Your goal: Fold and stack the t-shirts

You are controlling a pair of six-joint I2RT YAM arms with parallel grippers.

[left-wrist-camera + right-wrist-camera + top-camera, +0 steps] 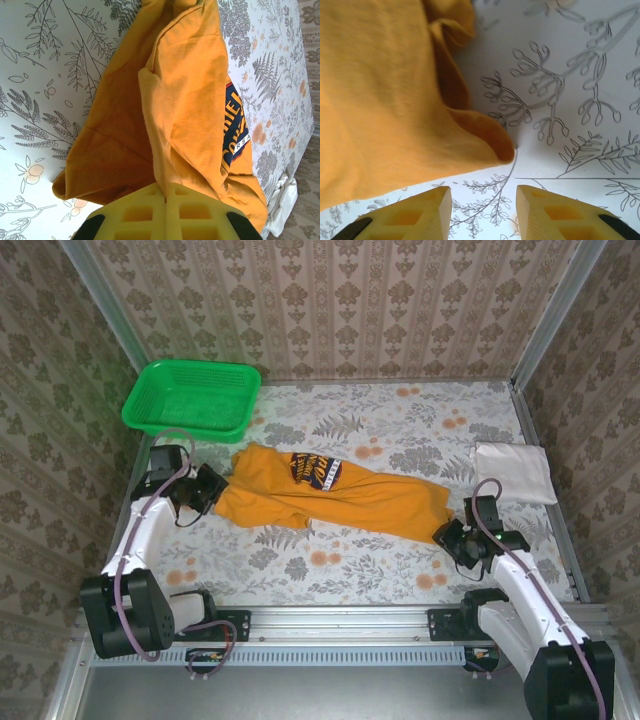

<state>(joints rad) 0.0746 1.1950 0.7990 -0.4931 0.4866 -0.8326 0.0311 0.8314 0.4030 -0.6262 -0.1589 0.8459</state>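
From above, the orange t-shirt (330, 495) lies pulled into a long band across the middle of the counter (330, 575), its chest print (316, 470) facing up. The left jaws sit at its left end and the right jaws at its right end, a placing that suits stretching the cloth flat before a fold. The white t-shirt (512, 472) rests already folded at the far right, well apart, likely the base of the stack. The green basket (190, 400) stands at the far left corner.

At the left wrist, the left jaws are closed tight on a bunched ridge of the orange t-shirt (185, 90), which fans away from them over the counter (40, 75).

At the right wrist, the right jaws stand apart with nothing between them. A turned-up corner of the orange t-shirt (385, 100) lies just ahead on the counter (560, 75), so this end looks free, with the jaws placed to take it.
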